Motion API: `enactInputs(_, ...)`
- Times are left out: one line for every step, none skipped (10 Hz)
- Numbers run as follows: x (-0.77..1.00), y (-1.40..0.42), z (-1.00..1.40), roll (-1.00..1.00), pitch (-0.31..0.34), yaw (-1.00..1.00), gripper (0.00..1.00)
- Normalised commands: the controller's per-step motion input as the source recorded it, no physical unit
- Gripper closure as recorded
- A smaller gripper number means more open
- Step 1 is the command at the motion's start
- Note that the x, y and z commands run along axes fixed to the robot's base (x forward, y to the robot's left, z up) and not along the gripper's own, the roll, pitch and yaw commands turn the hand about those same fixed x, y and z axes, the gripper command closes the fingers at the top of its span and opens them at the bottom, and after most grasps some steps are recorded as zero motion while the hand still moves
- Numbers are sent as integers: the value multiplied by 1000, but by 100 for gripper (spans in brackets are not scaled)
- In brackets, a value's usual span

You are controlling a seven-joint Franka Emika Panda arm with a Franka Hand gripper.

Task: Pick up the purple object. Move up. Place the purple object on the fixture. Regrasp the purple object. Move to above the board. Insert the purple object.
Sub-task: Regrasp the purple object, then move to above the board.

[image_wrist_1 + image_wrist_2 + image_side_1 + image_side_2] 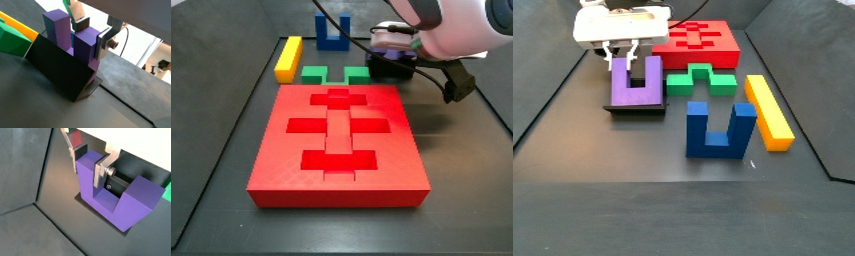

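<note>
Seen up close in a wrist view: purple object [110, 195] standing prongs-up on the fixture [60, 70], gripper [90, 164] closed around one prong, silver fingers [99, 172] pressed to its faces. Hidden in a side view behind the fixture and gripper: most of block, so contact unreadable there. Farther off, board [338, 140], green block [700, 78], blue block [718, 128], yellow bar [768, 110].

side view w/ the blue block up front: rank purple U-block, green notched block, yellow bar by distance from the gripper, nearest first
1. Purple U-shaped plastic block: standing on the black fixture, one prong between the fingers of the gripper.
2. Green notched plastic block: beside the purple block, in front of the red board.
3. Long yellow plastic bar: beyond the green block, farthest out.
</note>
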Motion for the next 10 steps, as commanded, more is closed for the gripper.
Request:
enactInputs(0,0,0,0,0,0,100)
enactInputs(0,0,0,0,0,0,100)
enactInputs(0,0,0,0,0,0,100)
enactInputs(0,0,1400,0,0,0,100)
enactInputs(-5,5,1400,15,-16,18,100)
enactInputs(-30,23,1400,-38,-75,18,100)
enactInputs(-34,35,1400,-20,-86,12,100)
enactInputs(-33,11,1400,-3,-38,-28,100)
enactInputs(-26,6,1400,6,-25,-43,100)
enactInputs(-30,25,1400,-11,-4,-46,100)
